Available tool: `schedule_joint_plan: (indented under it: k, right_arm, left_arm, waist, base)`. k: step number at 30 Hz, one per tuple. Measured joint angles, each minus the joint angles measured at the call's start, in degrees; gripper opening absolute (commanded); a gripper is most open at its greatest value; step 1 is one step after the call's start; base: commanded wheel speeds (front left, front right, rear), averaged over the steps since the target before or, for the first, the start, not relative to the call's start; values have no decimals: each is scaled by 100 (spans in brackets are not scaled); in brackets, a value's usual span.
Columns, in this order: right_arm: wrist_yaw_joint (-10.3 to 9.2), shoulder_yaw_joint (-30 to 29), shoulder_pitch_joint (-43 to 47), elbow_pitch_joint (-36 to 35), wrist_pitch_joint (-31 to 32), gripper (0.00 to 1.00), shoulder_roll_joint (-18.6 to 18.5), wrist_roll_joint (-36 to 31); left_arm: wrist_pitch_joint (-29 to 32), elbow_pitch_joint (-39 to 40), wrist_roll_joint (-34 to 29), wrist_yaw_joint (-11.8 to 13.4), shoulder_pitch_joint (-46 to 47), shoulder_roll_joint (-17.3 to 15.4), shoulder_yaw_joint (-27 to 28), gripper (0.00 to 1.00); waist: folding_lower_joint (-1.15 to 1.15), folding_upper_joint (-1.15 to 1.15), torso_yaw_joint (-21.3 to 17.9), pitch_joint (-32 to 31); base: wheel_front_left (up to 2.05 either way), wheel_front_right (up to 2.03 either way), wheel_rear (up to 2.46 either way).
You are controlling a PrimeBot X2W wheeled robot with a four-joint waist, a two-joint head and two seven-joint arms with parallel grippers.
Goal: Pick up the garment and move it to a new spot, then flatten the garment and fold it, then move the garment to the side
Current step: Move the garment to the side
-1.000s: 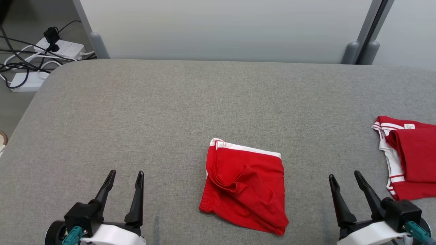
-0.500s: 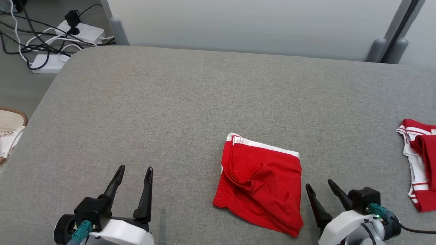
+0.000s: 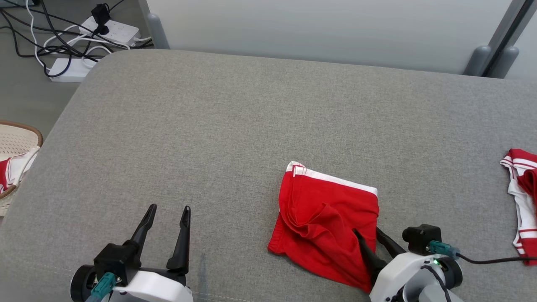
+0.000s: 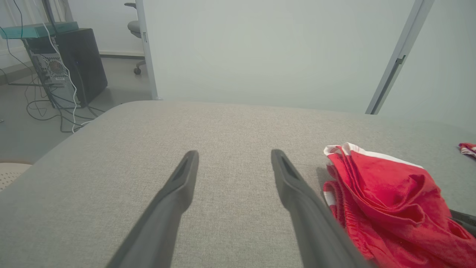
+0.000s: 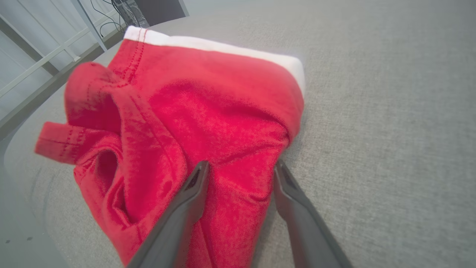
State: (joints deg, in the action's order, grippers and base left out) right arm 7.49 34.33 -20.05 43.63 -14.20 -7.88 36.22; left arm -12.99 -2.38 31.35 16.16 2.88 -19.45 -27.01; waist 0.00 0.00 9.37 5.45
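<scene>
Wrist view: right gripper point(image 5: 241, 165) straddles garment point(image 5: 223, 104) edge, perhaps touching.

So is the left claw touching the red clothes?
No, the left gripper hangs open over the bare grey surface, well apart from the red garment.

no legible text, nothing readable on the red garment point(image 3: 327, 218), the power strips point(image 3: 112, 30), the computer tower point(image 4: 76, 61)

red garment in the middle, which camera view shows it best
The head view: the folded red garment lies almost whole in frame, white band included, the right gripper over one corner. The right wrist view gives a blurred partial close-up. The left wrist view cuts it off at the right edge.
</scene>
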Motion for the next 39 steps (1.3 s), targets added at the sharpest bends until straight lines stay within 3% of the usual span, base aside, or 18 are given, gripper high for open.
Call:
schedule_joint_plan:
  k: [7, 14, 23, 31, 39]
  right_arm:
    - [1, 499, -342, -276, 0, 0, -583, 76]
    - [1, 338, -540, -1167, -2, 0, -1402, -570]
    - [1, 126, -565, -1725, 369, 0, -2153, -613]
    - [1, -58, -951, -1578, 671, 0, -2570, -610]
    - [2, -250, -1921, -738, 795, 0, -2785, -609]
  left_arm:
    - [-23, -26, 1, 4, -1, 42, 0, 100]
    - [-73, -32, 2, 3, -2, 64, 0, 100]
    - [-91, -53, 1, -58, 19, 101, -25, 100]
    - [-89, -68, -9, -157, 227, 87, -94, 100]
    - [37, -23, -66, -259, 593, -1, -145, 100]
  waist:
    - [0, 0, -150, -16]
    - [0, 0, -509, -22]
    - [0, 0, -1126, 7]
    - [0, 0, -1569, 120]
    - [0, 0, -1740, 612]
  base:
    - [0, 0, 0]
    - [0, 0, 0]
    - [0, 0, 0]
    - [0, 0, 0]
    - [0, 0, 0]
